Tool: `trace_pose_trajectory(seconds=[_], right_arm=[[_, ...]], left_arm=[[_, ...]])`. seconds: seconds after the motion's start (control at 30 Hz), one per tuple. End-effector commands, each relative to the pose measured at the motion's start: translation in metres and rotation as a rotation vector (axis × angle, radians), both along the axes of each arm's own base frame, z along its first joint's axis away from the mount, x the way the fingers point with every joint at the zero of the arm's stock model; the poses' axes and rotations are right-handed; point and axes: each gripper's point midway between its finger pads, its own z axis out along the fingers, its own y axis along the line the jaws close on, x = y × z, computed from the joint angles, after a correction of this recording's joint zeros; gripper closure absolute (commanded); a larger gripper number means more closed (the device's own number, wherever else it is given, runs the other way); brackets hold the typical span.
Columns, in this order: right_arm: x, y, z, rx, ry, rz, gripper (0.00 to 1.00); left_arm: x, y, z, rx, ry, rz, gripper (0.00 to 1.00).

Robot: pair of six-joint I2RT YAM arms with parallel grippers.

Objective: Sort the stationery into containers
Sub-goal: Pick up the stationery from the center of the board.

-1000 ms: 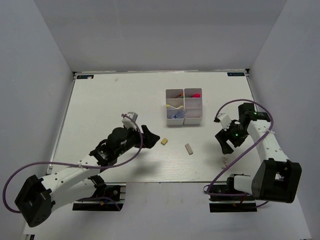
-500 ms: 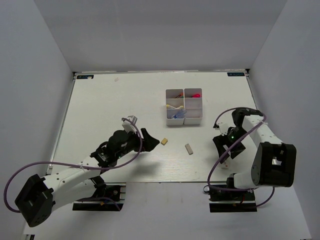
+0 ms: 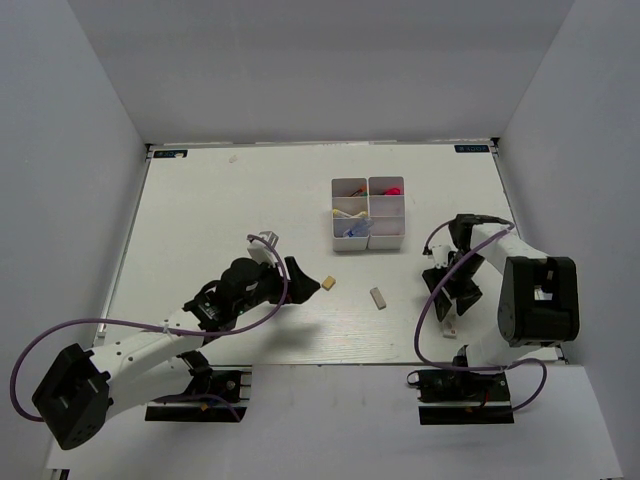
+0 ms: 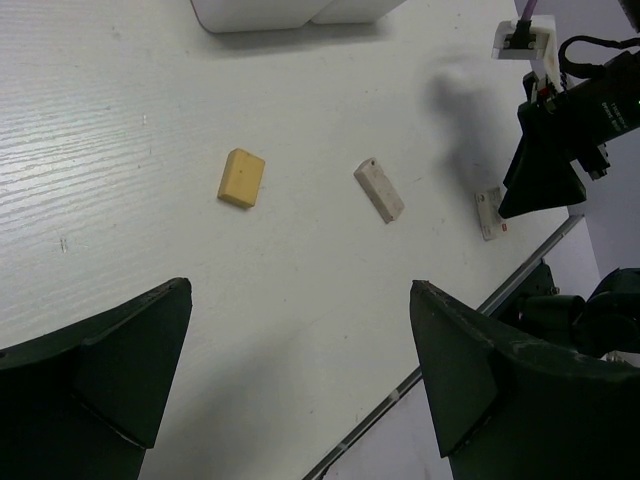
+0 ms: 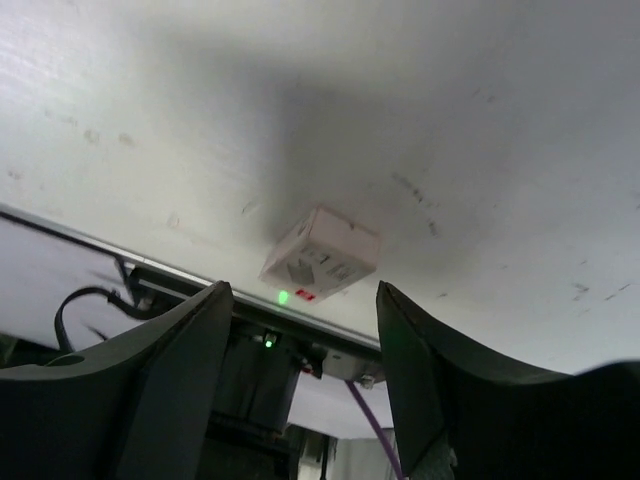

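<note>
The tray [image 3: 368, 215] stands on the worktop [image 3: 220, 200] right of the middle, toward the far edge. Its far right compartment holds something pink, the left ones hold pale sticks, and something blue sits in the near left one.

Three items lie loose on the near side of the tray. The tan eraser [image 3: 328, 284] lies flat near the middle, and the grey eraser [image 3: 378, 298] is a little to its right and nearer the near edge, the two apart. A small white block [image 3: 452, 326] with a red mark lies close to the near edge, toward the right corner.

The left gripper [image 3: 298, 278] is released, with fingers spread wide, and hovers just left of the tan eraser, holding nothing. From its wrist, the tan eraser [image 4: 242, 178], grey eraser [image 4: 379, 190] and white block [image 4: 489, 212] lie ahead of it in a row.

The right gripper [image 3: 455, 300] is also released and points down over the white block. In its wrist view, the block [image 5: 322, 253] shows between the spread fingers [image 5: 175, 370], touching neither.
</note>
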Motion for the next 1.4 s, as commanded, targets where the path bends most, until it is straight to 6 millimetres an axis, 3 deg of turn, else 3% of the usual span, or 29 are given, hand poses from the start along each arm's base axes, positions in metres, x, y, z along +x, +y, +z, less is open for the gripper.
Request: trace_pose_trajectory(seconds=[0.0,0.17,0.5,0.77,1.07,1.13,1.27,1.37], right_arm=[[0.009,-0.001,-0.008,-0.051,-0.038,-0.033,0.35],[0.012,0.002,-0.016,-0.068,-0.041,-0.021,0.39],[-0.017,-0.009,-0.023,-0.15,0.006,0.013,0.42],[-0.018,-0.011,-0.025,-0.164,0.019,0.026,0.43],[-0.006,0.004,-0.026,-0.086,-0.004,0.034,0.63],[-0.003,0.008,-0.028,-0.077,-0.006,0.038,0.63],[0.009,0.009,-0.031,-0.093,-0.005,0.045,0.49],[0.014,0.01,-0.03,-0.103,-0.02,0.049,0.45]], left_arm=[[0.005,-0.001,0.011,-0.004,-0.013,0.016,0.0],[0.006,0.001,0.011,-0.001,-0.002,0.028,0.0],[0.006,0.003,0.009,0.016,0.009,0.036,0.0],[0.007,0.002,0.011,0.009,0.003,0.036,0.0],[0.006,0.005,0.012,0.013,0.001,0.045,0.0],[0.006,0.005,0.015,0.013,0.001,0.045,0.0],[0.008,0.003,0.018,0.017,0.005,0.045,0.0],[0.009,0.002,0.019,0.018,0.006,0.045,0.0]])
